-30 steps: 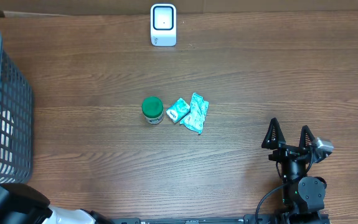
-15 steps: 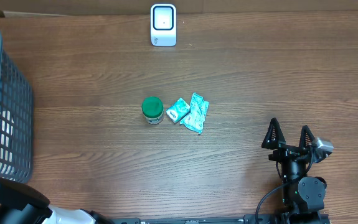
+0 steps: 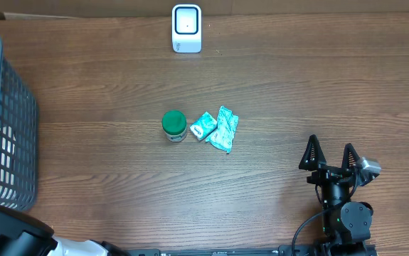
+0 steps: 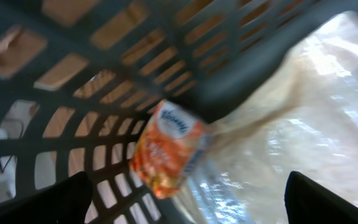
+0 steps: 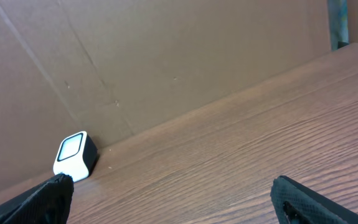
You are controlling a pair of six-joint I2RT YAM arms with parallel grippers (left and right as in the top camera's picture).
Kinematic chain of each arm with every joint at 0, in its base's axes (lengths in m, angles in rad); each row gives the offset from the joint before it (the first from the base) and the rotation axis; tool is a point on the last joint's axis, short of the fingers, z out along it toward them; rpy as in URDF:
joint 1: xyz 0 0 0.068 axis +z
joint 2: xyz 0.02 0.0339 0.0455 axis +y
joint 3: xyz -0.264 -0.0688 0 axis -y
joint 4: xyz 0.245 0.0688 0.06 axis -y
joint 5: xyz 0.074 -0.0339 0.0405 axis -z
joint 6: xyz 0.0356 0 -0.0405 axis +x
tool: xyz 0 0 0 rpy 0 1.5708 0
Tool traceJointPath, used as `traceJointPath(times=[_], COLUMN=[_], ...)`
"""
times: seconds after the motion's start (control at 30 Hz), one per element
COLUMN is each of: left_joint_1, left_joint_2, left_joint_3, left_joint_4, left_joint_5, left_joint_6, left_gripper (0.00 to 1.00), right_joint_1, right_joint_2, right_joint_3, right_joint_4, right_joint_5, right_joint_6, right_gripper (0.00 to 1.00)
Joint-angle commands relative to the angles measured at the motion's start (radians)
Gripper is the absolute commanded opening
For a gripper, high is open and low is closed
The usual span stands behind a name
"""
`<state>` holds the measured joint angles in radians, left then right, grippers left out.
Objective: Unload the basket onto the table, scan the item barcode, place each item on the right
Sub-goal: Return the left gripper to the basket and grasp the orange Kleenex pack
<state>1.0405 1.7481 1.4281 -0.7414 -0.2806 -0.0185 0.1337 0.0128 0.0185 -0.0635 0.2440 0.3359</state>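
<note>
The items lie on the table (image 3: pixel 296 85) near its middle, on the robot's side of the scanner (image 3: pixel 186 28), in a short row. The green-lidded jar (image 3: pixel 174 125) stands upright, lid facing up, slightly left of the scanner's line. Just beside it is a small teal packet (image 3: pixel 203 126), lying on a diagonal. Touching that is a longer teal packet (image 3: pixel 225 129), whose long axis runs roughly from the scanner's side toward the robot, a little tilted.

Well to the left of the scanner, at the table's edge, stands the grey mesh basket (image 3: pixel 5 128). Inside it, the left wrist view shows an orange packet (image 4: pixel 169 149) against the basket wall, long axis tilted with its blue-logo end uppermost. It is blurred, so it is hard to say whether it is resting or loose. Beside it is a pale crumpled plastic bag (image 4: pixel 303 106).

The left end effector (image 4: pixel 185 186) hangs over the basket's inside, fingers wide apart and gripping nothing. The right end effector (image 3: pixel 331 142) is to the right of the scanner and nearer the robot, fingers apart and empty
</note>
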Motion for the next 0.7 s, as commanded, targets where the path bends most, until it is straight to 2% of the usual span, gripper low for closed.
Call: traceJointPath(times=[0.0, 0.17, 0.33, 0.43, 0.53, 0.67], left_joint_1=[0.030, 0.055, 0.056, 0.057, 0.057, 0.057], left_joint_2=[-0.002, -0.002, 0.004, 0.028, 0.071, 0.131], left_joint_3=[-0.058, -0.130, -0.190, -0.201, -0.201, -0.201], left_joint_4=[0.061, 0.159, 0.248, 0.268, 0.268, 0.267], left_joint_5=[-0.043, -0.043, -0.042, -0.041, -0.040, -0.040], left_joint_6=[0.018, 0.025, 0.081, 0.124, 0.131, 0.131], left_gripper=[0.86, 0.80, 0.69, 0.69, 0.73, 0.73], right_joint_1=[0.008, 0.008, 0.008, 0.008, 0.008, 0.008], right_joint_2=[-0.010, -0.010, -0.010, -0.010, -0.010, -0.010], right_joint_3=[-0.011, -0.011, -0.011, -0.011, -0.011, -0.011], right_joint_4=[0.005, 0.005, 0.005, 0.005, 0.005, 0.005], right_joint_5=[0.014, 0.014, 0.014, 0.014, 0.014, 0.014], right_joint_6=[-0.008, -0.008, -0.008, -0.008, -0.008, -0.008], right_gripper=[1.00, 1.00, 1.00, 1.00, 1.00, 1.00])
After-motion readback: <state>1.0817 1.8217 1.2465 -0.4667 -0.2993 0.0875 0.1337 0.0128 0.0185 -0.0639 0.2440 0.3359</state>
